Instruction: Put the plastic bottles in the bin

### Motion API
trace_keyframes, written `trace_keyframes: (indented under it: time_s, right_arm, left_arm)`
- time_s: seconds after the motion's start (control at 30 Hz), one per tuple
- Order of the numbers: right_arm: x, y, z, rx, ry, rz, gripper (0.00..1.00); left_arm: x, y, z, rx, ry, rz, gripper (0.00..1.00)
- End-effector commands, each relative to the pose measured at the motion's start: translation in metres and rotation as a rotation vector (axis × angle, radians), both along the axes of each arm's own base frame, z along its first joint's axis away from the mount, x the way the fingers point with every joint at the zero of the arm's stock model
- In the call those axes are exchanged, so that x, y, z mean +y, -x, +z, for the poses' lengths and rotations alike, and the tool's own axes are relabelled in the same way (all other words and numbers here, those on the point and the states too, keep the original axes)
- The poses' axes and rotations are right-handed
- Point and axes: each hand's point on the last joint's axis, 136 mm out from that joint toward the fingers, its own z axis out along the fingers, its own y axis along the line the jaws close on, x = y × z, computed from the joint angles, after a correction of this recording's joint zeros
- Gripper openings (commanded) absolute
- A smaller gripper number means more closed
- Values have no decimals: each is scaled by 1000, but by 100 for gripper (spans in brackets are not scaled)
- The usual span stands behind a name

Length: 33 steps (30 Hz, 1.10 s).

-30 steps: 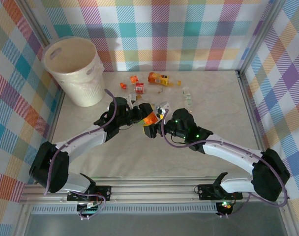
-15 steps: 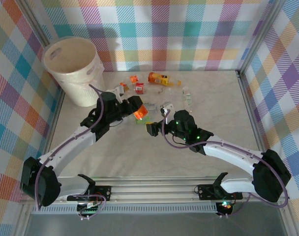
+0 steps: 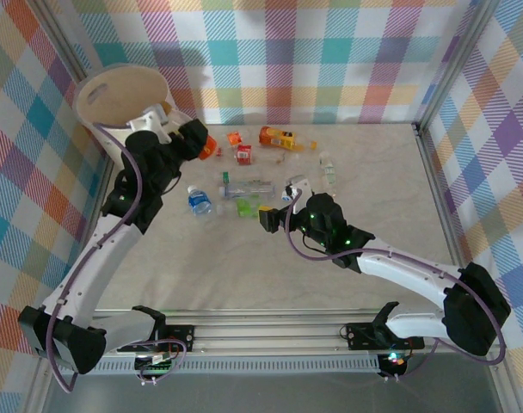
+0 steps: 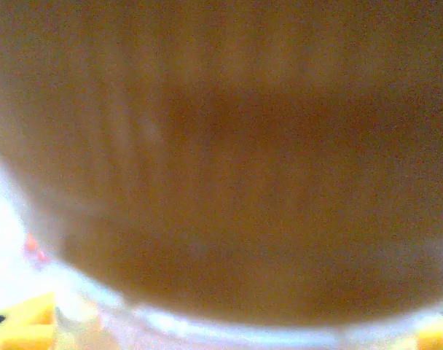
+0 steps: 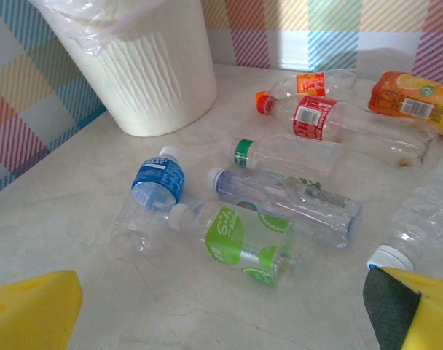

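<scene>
**Plastic bottles (image 3: pixel 244 185): one at the rim, the rest waiting**

At the table's (image 3: pixel 356 267) 10 o'clock corner stands the bin (image 3: pixel 115 73). Your left gripper (image 3: pixel 201 142), jaws about half open, looks clamped on an orange-labelled bottle (image 3: pixel 208 146) at the tub's 4 o'clock, just beside the rim, probably lifted there to clear the wall before release. The other bottles lie on their sides toward 12 o'clock. Your right gripper (image 3: pixel 279 204) hovers with jaws spread wide at 3 o'clock of the green-labelled bottle (image 5: pixel 243 244), likely lining up its pick.
</scene>
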Motion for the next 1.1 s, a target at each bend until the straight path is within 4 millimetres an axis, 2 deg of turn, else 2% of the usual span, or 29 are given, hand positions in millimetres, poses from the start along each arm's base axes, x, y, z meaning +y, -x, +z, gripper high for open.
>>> trace_keyframes:
  time_s: [0.0,0.17,0.37,0.5,0.67,0.73,0.87,1.07]
  right_arm:
    - [-6,-2,15,-37,-52,-52,100]
    - [-8,0,13,-31,-54,-51,100]
    - [-13,1,13,-33,-42,-61,100]
    - [-16,1,11,-34,-30,-70,100]
    - [-17,1,12,-38,-20,-75,100]
    - [-17,1,13,-41,-18,-73,100]
    - [-16,-1,13,-41,-10,-75,100]
    - [-14,-2,7,-18,2,-70,100]
  left_arm:
    - [49,-16,40,-132,-38,218,53]
    - [96,-55,61,-186,6,367,53]
    - [150,-104,67,-182,109,481,53]
    - [187,-131,59,-171,206,567,53]
    - [229,-159,30,-144,373,653,54]
    - [240,-174,19,-122,431,650,54]
    - [247,-201,0,-67,484,665,53]
    - [256,-228,-20,-15,517,709,54]
